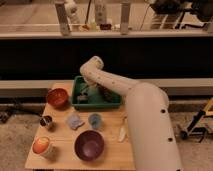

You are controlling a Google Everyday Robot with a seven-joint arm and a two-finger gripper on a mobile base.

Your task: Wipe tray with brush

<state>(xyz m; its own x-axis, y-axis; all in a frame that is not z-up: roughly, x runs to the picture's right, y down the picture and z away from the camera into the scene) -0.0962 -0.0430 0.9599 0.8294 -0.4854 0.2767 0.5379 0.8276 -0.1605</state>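
- camera view looks down on a wooden table (60, 160) with a dark wall and a railing behind it.
- the tray (97, 106) is green and rectangular with low walls, and it sits at the back middle of the table, its long side running along the far edge.
- the white arm (145, 115) rises from the lower right, crosses above the right part of the tray, bends at an elbow above the tray's back wall and turns down towards it.
- the gripper (85, 93) is over the left half of the tray, clear of the tray floor.
- it is closed, but i cannot tell whether it is grasping something.
- a dark object (106, 95) lies in the right half of the tray, just under the arm; i cannot tell what it is.
- a red bowl (57, 97) stands just left of the tray.
- in front of the tray are a small blue cup (95, 120) and, beside it on the left, a pale blue crumpled thing (75, 121).
- a small dark can (46, 121) stands near the table's left edge.
- a purple bowl (89, 145) sits at the front middle, well apart from the tray.
- an orange and white bowl (42, 146) is at the front left corner.
- a thin pale object (122, 131) lies near the arm on the right.
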